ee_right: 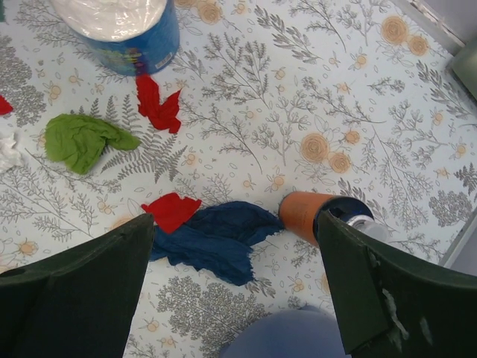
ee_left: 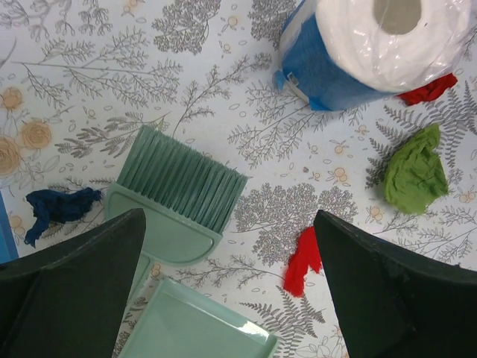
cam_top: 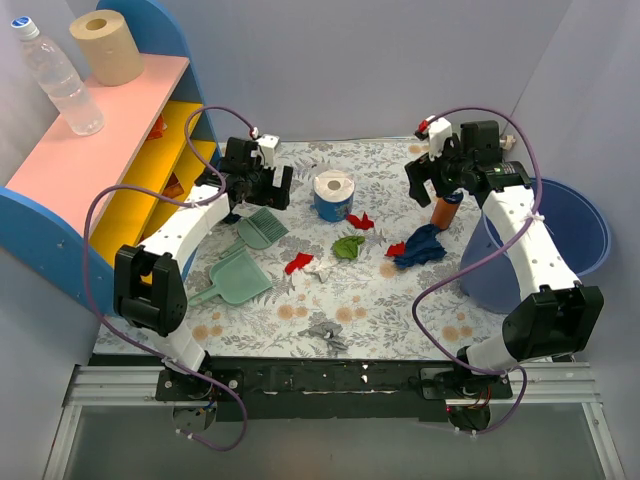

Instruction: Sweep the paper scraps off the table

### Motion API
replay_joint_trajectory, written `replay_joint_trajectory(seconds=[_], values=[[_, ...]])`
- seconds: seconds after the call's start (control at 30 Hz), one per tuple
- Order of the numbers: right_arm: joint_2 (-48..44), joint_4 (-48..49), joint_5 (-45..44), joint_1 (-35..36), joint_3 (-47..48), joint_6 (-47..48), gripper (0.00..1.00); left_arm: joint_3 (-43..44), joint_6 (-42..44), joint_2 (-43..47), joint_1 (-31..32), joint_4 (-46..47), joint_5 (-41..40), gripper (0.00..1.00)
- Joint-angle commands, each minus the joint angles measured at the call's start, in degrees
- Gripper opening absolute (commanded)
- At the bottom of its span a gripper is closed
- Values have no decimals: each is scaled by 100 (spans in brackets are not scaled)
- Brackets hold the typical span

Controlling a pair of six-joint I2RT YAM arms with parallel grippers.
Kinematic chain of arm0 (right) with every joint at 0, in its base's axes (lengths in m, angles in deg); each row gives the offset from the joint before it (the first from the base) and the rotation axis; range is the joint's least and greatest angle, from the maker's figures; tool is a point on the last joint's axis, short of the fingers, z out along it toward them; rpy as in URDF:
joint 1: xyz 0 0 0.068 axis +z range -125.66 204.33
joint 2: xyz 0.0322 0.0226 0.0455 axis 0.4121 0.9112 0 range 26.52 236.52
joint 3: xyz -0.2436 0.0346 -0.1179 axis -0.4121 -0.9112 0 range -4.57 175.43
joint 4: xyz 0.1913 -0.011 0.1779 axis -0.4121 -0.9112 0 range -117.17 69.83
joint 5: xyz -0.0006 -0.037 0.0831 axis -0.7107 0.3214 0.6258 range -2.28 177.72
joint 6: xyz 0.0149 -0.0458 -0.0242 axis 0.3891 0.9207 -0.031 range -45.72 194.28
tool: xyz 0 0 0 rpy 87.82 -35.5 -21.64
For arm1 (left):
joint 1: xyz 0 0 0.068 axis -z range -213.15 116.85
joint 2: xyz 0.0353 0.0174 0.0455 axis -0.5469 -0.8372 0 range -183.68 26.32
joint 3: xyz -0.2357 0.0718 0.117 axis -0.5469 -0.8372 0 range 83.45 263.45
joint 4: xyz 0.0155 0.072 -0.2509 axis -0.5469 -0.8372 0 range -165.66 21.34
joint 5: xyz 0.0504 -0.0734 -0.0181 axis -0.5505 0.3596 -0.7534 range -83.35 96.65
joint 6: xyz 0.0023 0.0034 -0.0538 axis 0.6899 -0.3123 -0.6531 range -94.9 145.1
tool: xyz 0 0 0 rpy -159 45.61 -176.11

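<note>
From the top external view, the left gripper (cam_top: pixel 256 188) hangs over the table (cam_top: pixel 400 310) just behind the green brush (cam_top: pixel 262 228), with the dustpan (cam_top: pixel 235 275) nearer the arm bases. The right gripper (cam_top: pixel 438 182) is above the orange bottle (cam_top: pixel 445 210). The paper scraps lie in the middle of the cloth: a red scrap (cam_top: pixel 360 221) by the tissue roll (cam_top: pixel 333 195), a green scrap (cam_top: pixel 347 246), 2 more red ones, a dark blue scrap (cam_top: pixel 420 247) and a grey scrap (cam_top: pixel 325 330) near the front rail.

In the left wrist view, the left gripper (ee_left: pixel 229 224) is spread wide and holds nothing. Its 2 fingers (ee_left: pixel 74 283) frame the brush (ee_left: pixel 182 194) and a red scrap (ee_left: pixel 302 261) below them. Neither finger touches the brush. A small dark blue scrap (ee_left: pixel 56 209) lies just left of the brush.

In the right wrist view, the right gripper (ee_right: pixel 235 220) is also wide apart and empty. Between its fingers (ee_right: pixel 387 291) lie the dark blue scrap (ee_right: pixel 216 239), which touches a red one (ee_right: pixel 171 210), and the orange bottle (ee_right: pixel 305 212) close to the right finger.
</note>
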Motion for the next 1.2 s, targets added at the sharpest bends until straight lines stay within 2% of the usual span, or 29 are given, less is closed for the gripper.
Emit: replay_joint_trajectory(seconds=[0.0, 0.13, 0.3, 0.47, 0.57, 0.73, 0.83, 0.97, 1.17], values=[[-16, 71, 596, 90, -74, 289, 96, 268, 7, 416, 11, 210, 141, 98], [-130, 186, 693, 344, -321, 535, 95, 233, 147, 434, 3, 9, 324, 98], [-183, 89, 588, 652, -391, 773, 94, 128, 1139, 696, 11, -536, 764, 95], [-306, 89, 527, 1047, -602, 905, 93, 180, 1738, 680, 11, -1614, 396, 89], [-385, 229, 544, 1241, -874, 853, 93, -73, 1897, 750, 11, -2082, 298, 87], [-377, 344, 579, 1469, -1051, 747, 93, -987, 1923, 952, 134, -1996, -53, 86], [-359, 353, 579, 1557, -1015, 703, 93, -1111, 2028, 891, 161, -1960, -228, 85], [-394, 396, 544, 1584, -1129, 624, 93, -1006, 2142, 671, 152, -1900, -719, 81], [-499, 440, 562, 1593, -1314, 510, 93, -524, 2275, 57, 170, -1460, -791, 78]])
